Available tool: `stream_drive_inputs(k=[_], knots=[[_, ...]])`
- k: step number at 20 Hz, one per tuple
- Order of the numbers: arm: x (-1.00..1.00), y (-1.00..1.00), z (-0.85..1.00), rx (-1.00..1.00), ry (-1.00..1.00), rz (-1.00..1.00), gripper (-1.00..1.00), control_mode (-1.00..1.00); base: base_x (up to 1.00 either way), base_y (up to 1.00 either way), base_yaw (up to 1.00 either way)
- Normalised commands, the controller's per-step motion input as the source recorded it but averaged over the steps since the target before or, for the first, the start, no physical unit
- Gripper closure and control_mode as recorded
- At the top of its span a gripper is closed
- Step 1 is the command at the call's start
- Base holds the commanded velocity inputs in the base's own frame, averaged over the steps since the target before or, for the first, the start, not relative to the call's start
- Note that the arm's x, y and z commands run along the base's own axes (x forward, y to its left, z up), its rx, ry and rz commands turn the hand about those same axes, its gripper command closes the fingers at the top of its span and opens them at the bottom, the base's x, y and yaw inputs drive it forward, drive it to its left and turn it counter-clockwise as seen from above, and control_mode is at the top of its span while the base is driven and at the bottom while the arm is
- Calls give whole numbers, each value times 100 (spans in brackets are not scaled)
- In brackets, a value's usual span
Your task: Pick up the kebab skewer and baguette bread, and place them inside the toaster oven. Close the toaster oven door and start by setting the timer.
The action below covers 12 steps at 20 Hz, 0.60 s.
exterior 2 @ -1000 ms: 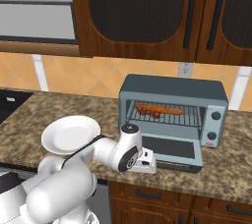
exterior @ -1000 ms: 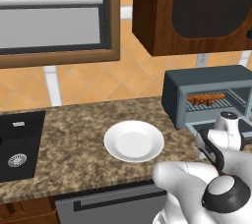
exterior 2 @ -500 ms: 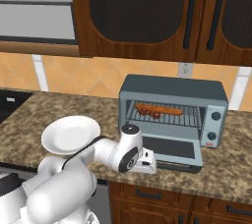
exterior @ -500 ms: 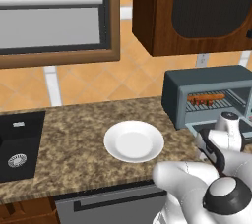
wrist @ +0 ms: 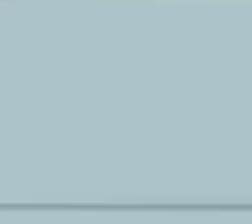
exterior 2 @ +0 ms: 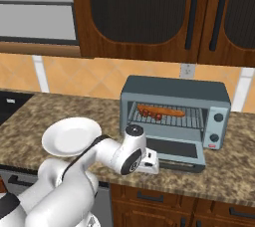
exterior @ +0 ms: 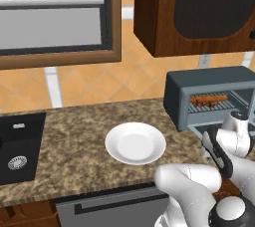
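The toaster oven (exterior 2: 174, 91) stands on the counter with its door (exterior 2: 175, 160) folded down flat toward me. On the wire rack inside lies the orange-brown baguette bread (exterior 2: 169, 112), with the dark red kebab skewer (exterior 2: 148, 114) against its left part. From the left base view the baguette (exterior: 211, 98) and kebab (exterior: 201, 103) show through the oven (exterior: 209, 79) opening. My gripper (exterior 2: 151, 164) sits low at the door's front left corner, its fingers hidden by the wrist. In the hand view a pale blue-grey door surface (wrist: 126, 100) is very close.
An empty white plate (exterior: 135, 143) lies on the granite counter left of the oven. A black sink (exterior: 17, 146) is at the far left. Two knobs (exterior 2: 217, 117) sit on the oven's right panel. Dark wooden wall cabinets (exterior 2: 149, 12) hang above.
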Motion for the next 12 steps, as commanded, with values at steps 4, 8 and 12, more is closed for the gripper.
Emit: stream_drive_inputs(k=[4,8,12], knots=[[74,0,70,0,-17,-7,-100,-100,0,0,0],[66,9,52,0,-24,-7,-100,-100,0,0,0],[64,18,38,-1,-27,-7,-100,-100,0,0,0]])
